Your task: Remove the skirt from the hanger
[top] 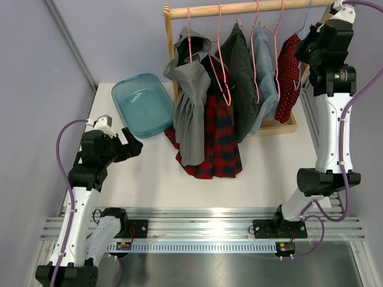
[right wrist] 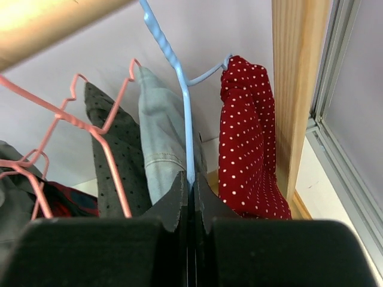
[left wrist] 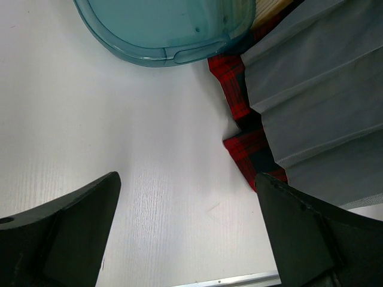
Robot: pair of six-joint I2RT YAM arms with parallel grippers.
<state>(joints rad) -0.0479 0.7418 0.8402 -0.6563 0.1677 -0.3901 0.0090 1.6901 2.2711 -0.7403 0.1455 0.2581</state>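
Two states: left gripper wide open near skirt; right gripper pinching blue hanger.

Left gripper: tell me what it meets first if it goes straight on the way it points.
Probably the bare table, short of the teal tub, since the open left gripper looks angled down at it; depth is unclear.

A white wood-grain worktop sits between pale lilac walls; a light wooden clothes rack stands at one o'clock, slotted aluminium rails at six.
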